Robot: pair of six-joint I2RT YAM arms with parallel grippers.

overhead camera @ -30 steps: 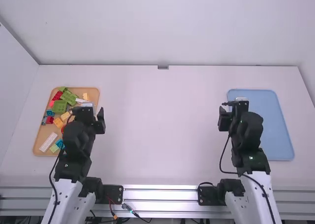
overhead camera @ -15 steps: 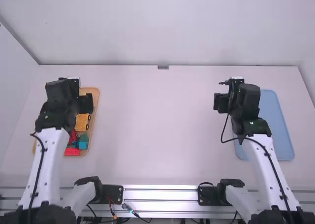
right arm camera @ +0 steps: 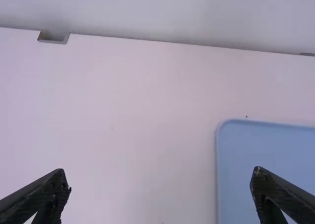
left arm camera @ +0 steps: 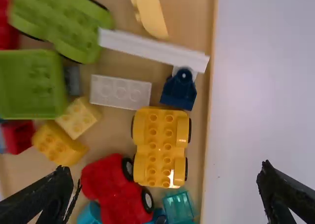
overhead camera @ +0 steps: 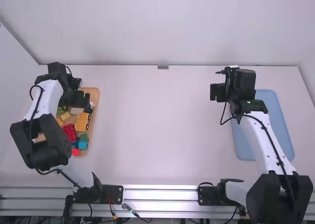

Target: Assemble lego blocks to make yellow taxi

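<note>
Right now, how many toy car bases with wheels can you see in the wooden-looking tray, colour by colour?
Yellow plastic wheeled base: 1
Red plastic wheeled base: 1
Green plastic wheeled base: 1
Total: 3

On the bench, one tray lies at the left and another tray at the right, the left one holding a wheeled base with one brick just before it, another brick behind it and a second wheeled base at its left.
</note>
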